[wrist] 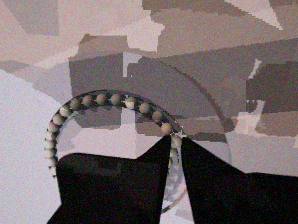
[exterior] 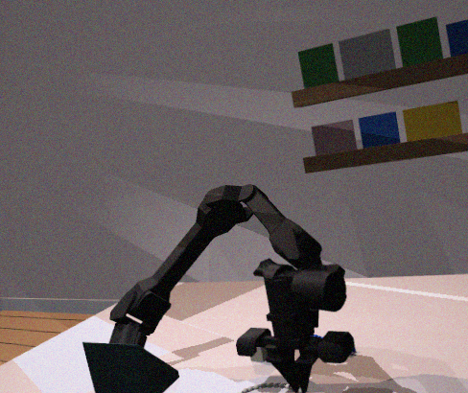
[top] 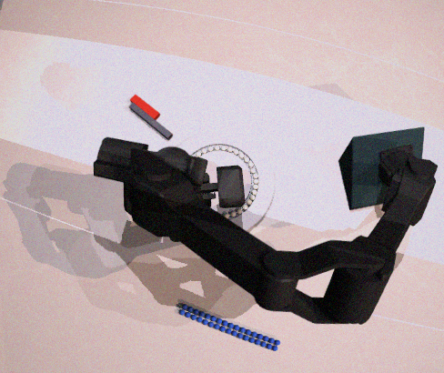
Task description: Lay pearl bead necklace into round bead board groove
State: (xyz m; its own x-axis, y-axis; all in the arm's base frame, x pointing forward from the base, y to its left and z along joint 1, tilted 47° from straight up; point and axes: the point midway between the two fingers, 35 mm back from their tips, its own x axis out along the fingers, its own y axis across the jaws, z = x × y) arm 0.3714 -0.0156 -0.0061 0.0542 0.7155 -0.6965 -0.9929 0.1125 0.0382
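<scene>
The pearl bead necklace lies as a ring on the round bead board, a faint grey disc at the table's middle. My gripper points straight down with its tips at the board's surface. It is shut on the necklace at one side of the ring; a bead sits right between the fingertips in the wrist view. In the overhead view the wrist and arm cover the left half of the ring and the fingers.
A blue bead string lies straight near the front edge. A red block on a grey bar lies behind the board. The arm's teal base block stands at the right.
</scene>
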